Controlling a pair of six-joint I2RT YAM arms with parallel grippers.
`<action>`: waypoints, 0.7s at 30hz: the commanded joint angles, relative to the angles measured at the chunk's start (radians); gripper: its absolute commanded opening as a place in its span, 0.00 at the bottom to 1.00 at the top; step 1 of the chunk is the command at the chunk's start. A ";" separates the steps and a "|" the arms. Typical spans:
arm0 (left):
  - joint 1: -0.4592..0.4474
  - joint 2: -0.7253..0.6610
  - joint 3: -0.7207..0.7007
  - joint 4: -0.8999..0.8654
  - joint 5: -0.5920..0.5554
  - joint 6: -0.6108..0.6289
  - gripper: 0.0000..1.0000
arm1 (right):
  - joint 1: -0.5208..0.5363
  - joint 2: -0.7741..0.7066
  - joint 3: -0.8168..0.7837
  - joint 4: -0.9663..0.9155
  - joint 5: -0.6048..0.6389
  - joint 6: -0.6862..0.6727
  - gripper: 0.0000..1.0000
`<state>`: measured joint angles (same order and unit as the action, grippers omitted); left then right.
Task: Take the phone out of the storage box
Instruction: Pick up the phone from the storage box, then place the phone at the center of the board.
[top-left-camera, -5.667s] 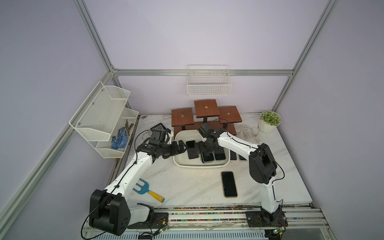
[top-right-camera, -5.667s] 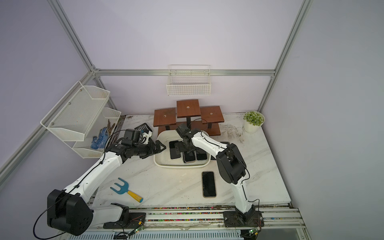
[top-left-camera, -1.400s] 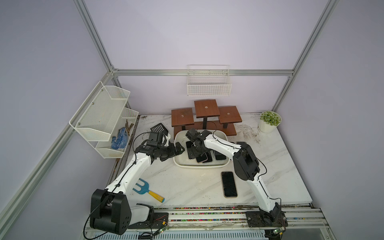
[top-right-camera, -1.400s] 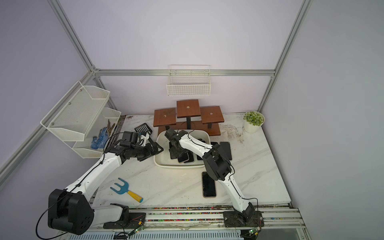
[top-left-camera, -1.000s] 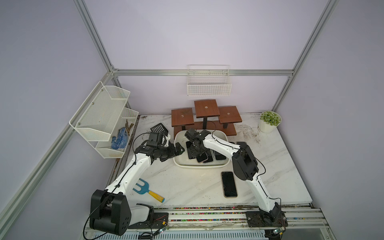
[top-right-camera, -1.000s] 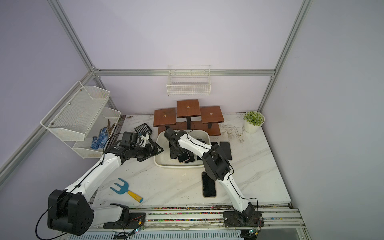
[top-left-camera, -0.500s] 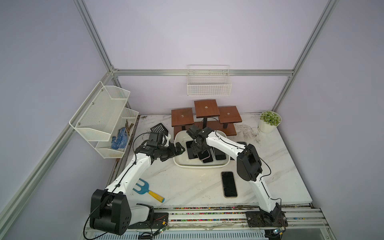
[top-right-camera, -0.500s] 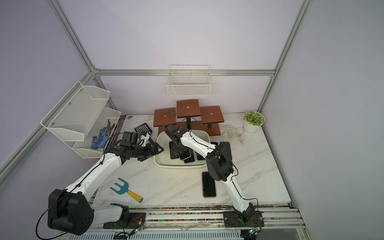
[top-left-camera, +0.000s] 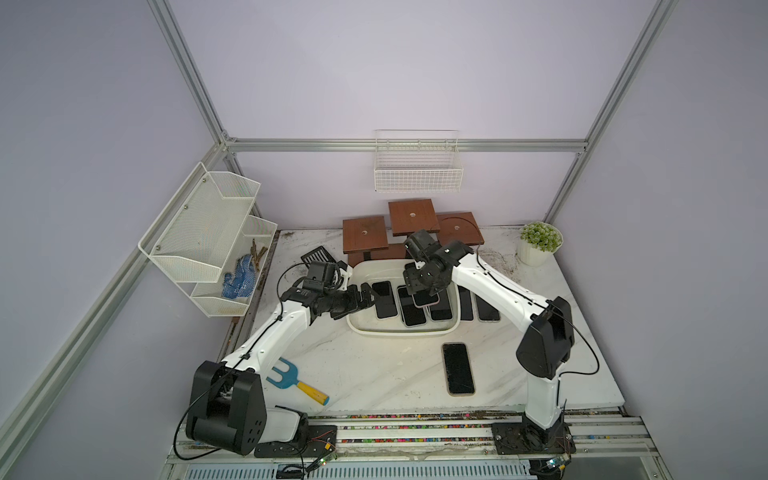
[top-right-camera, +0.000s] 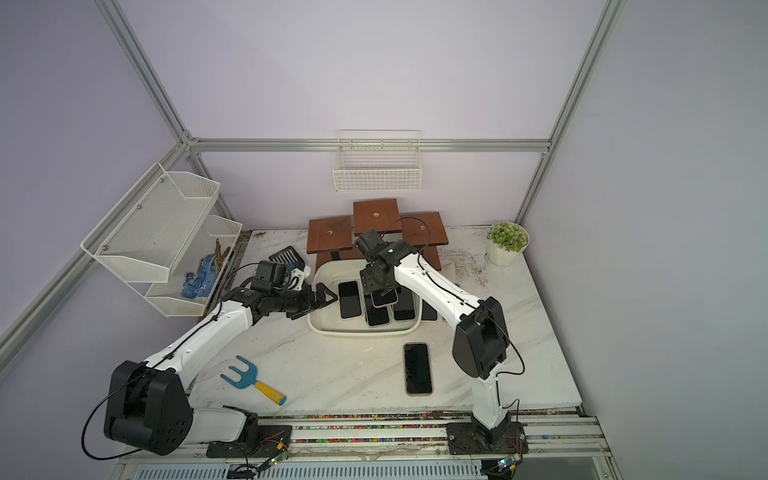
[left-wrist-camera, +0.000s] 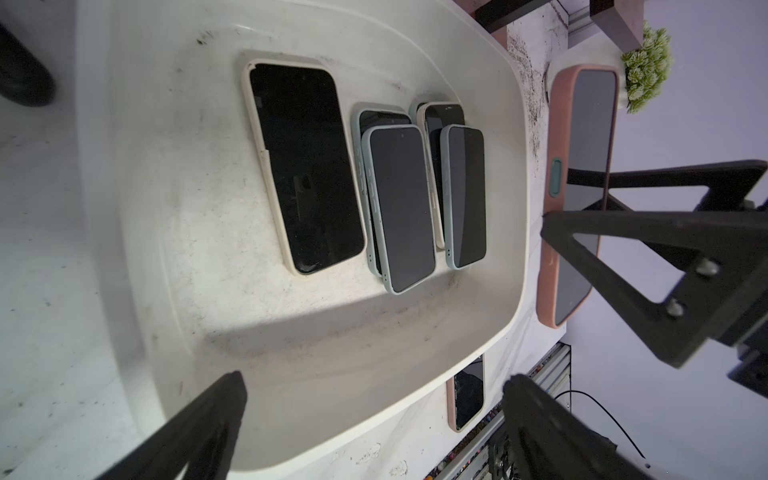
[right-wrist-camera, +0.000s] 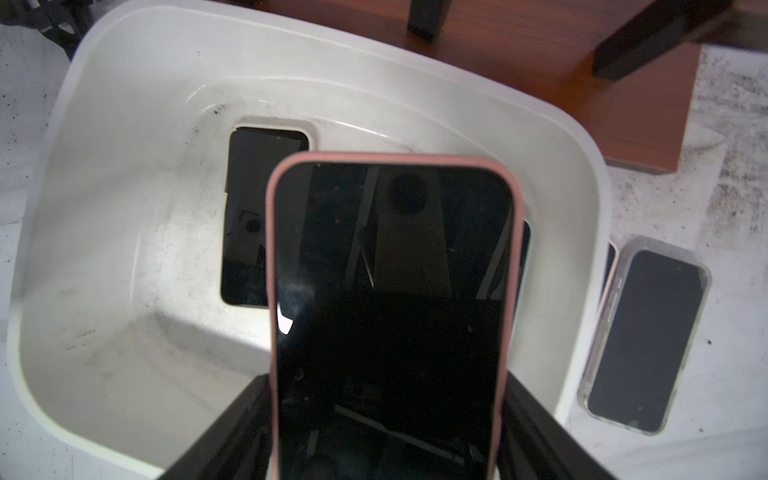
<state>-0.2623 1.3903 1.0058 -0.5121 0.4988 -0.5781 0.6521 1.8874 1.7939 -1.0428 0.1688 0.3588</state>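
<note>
The storage box (top-left-camera: 399, 332) (top-right-camera: 361, 332) is a shallow white tub at mid-table, with several dark-screened phones lying in it (left-wrist-camera: 305, 166). My right gripper (top-left-camera: 422, 286) (right-wrist-camera: 386, 415) is shut on a pink-cased phone (top-left-camera: 426, 300) (top-right-camera: 384, 299) (right-wrist-camera: 390, 311). It holds the phone by its sides, lifted clear above the phones in the right half of the box. The left wrist view shows this phone (left-wrist-camera: 582, 187) at a slant above the far rim. My left gripper (top-left-camera: 372, 295) (left-wrist-camera: 376, 380) is open and empty at the box's left rim.
One phone (top-left-camera: 457, 368) lies on the marble in front of the box, and two more (top-left-camera: 482, 305) lie right of it. Wooden stands (top-left-camera: 411, 216) are behind, with a potted plant (top-left-camera: 540, 241) at back right. A blue fork tool (top-left-camera: 297, 380) is at front left, a mesh shelf (top-left-camera: 208, 232) on the left.
My right gripper has risen over the box with the pink phone in it, now hanging over the right half. The left arm has moved slightly.
</note>
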 joint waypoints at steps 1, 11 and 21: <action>-0.048 0.053 0.063 0.072 0.032 -0.021 1.00 | -0.056 -0.158 -0.156 0.045 0.009 0.037 0.50; -0.126 0.196 0.208 0.080 0.062 -0.012 1.00 | -0.181 -0.514 -0.656 0.107 0.012 0.088 0.50; -0.158 0.225 0.234 0.079 0.060 -0.009 1.00 | -0.242 -0.545 -0.895 0.187 -0.012 0.066 0.50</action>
<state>-0.4179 1.6180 1.2156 -0.4561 0.5442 -0.5907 0.4252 1.3365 0.9092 -0.9340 0.1570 0.4400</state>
